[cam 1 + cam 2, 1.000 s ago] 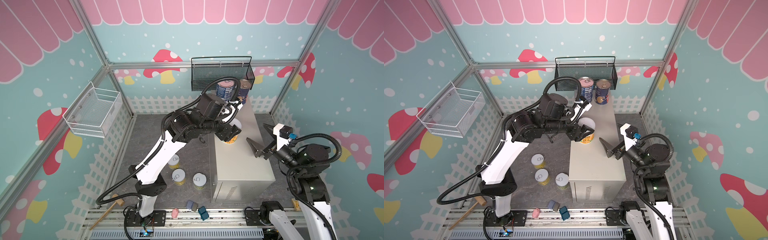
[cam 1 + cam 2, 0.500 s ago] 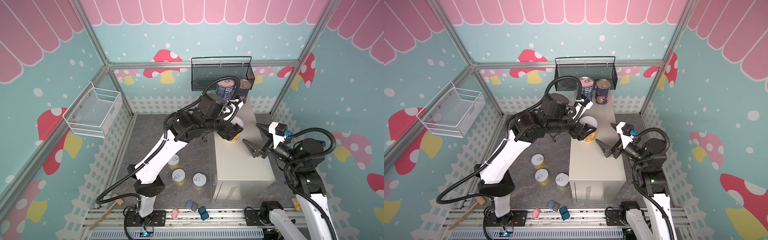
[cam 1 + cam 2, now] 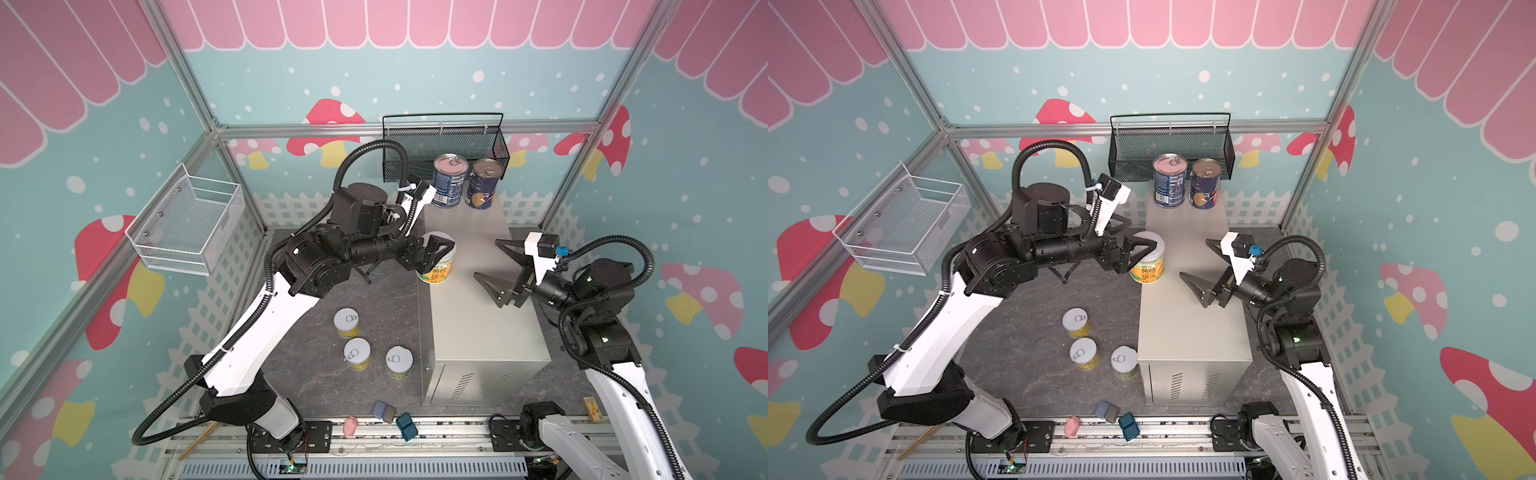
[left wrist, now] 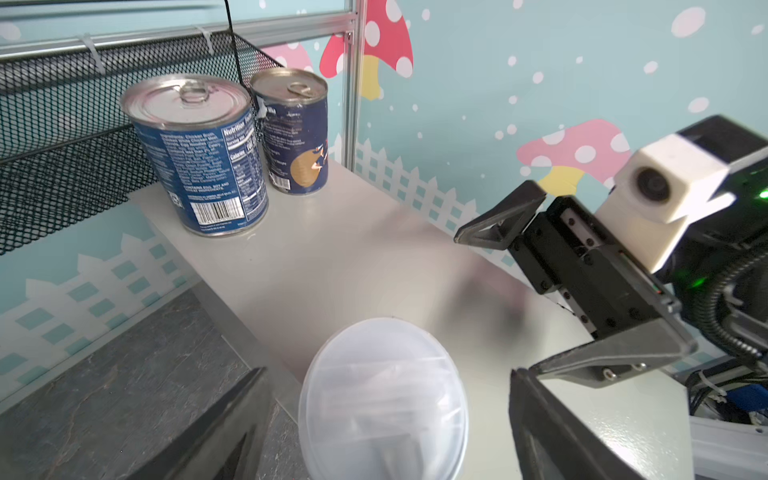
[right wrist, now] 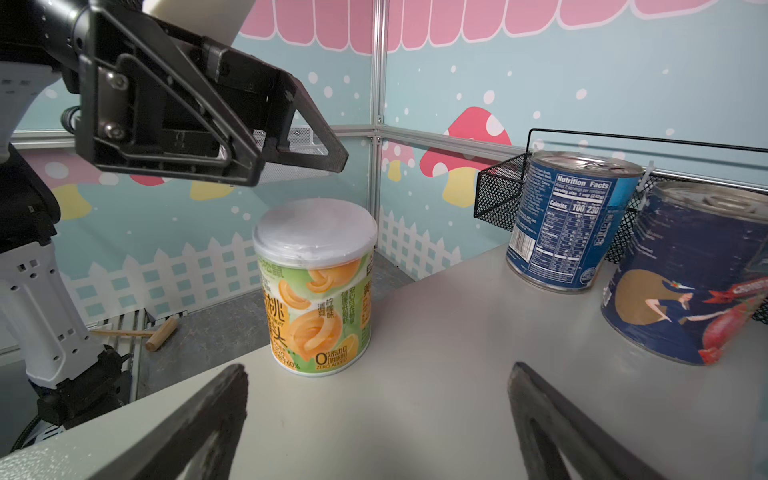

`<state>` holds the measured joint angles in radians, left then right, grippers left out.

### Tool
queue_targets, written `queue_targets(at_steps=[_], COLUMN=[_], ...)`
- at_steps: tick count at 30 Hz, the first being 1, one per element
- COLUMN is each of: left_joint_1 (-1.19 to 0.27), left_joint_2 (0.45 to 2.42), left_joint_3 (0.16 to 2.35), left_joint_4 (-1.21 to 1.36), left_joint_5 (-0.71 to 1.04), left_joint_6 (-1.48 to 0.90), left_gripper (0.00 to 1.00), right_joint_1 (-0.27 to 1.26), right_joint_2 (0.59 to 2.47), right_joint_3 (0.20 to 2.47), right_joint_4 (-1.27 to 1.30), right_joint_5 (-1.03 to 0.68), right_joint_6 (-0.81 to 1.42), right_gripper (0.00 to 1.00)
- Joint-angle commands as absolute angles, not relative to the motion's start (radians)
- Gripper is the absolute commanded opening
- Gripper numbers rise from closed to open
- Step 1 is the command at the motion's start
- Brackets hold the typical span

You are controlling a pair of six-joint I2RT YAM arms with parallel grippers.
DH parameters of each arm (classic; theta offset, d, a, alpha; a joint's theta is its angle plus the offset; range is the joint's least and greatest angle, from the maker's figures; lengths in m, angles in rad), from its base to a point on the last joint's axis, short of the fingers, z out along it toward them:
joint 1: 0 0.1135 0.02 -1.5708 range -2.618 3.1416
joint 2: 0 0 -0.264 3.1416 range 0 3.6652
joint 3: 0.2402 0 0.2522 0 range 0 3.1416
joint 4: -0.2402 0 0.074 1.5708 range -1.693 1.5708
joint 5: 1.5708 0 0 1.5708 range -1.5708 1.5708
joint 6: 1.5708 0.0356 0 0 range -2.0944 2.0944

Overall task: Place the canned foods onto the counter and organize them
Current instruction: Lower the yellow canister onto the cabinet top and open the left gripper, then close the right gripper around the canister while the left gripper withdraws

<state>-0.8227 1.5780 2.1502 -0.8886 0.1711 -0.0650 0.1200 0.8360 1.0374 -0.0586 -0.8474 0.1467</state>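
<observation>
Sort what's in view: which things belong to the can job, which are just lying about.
Job: two blue-label cans, one yellow can on the counter, three yellow cans on the floor.
Lying about: black mesh basket, white wire basket, small blocks, wooden mallet.

You have a beige-grey table [image 3: 482, 332]. On it stand two dark blue cans [image 3: 448, 185] with silver tops, and a third can [image 5: 316, 291] labelled yellow and green with orange peach slices under a pale lid. Three yellow cans [image 3: 357, 353] with pale lids dot the dark grey marbled floor [image 3: 307, 374]. The walls [image 3: 291, 83] are teal with white spots and red mushrooms.
</observation>
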Motion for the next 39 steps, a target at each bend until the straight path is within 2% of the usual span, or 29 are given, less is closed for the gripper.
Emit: queue_targets(at_steps=[1, 5, 8, 14, 22, 24, 25, 26, 31, 39], left_joint_1=[-0.819, -0.818, -0.808, -0.697, -0.576, -0.577, -0.580, -0.587, -0.679, -0.768], left_joint_2=[1.578, 1.578, 1.533, 1.404, 1.307, 1.312, 1.312, 1.314, 1.328, 1.405], left_joint_3=[2.124, 2.105, 2.042, 1.877, 1.681, 1.658, 1.646, 1.635, 1.618, 1.668], left_joint_4=[-0.811, -0.800, -0.743, -0.634, -0.612, -0.624, -0.625, -0.627, -0.630, -0.614], left_joint_5=[0.235, 0.230, 0.155, 0.108, 0.007, 0.000, -0.001, -0.008, -0.084, -0.067], left_joint_6=[-0.075, -0.087, -0.116, -0.235, -0.317, -0.320, -0.326, -0.329, -0.314, -0.317], left_gripper=[0.90, 0.90, 0.90, 0.91, 0.91, 0.90, 0.97, 0.98, 0.98, 0.98], right_joint_1=[0.145, 0.168, 0.178, 0.220, 0.266, 0.273, 0.276, 0.279, 0.292, 0.301], right_joint_2=[0.834, 0.831, 0.833, 0.855, 0.875, 0.877, 0.880, 0.881, 0.894, 0.894], right_joint_3=[1.068, 1.069, 1.074, 1.086, 1.085, 1.085, 1.085, 1.085, 1.089, 1.086], right_joint_4=[-0.036, -0.056, -0.070, -0.086, -0.076, -0.072, -0.071, -0.069, -0.061, -0.055], right_joint_5=[-0.830, -0.812, -0.811, -0.792, -0.744, -0.742, -0.741, -0.742, -0.741, -0.662], right_joint_6=[0.138, 0.125, 0.111, 0.084, 0.076, 0.079, 0.079, 0.080, 0.083, 0.117], right_gripper=[0.99, 0.99, 0.99, 0.99, 0.99, 0.99, 0.99, 0.99, 0.99, 0.99])
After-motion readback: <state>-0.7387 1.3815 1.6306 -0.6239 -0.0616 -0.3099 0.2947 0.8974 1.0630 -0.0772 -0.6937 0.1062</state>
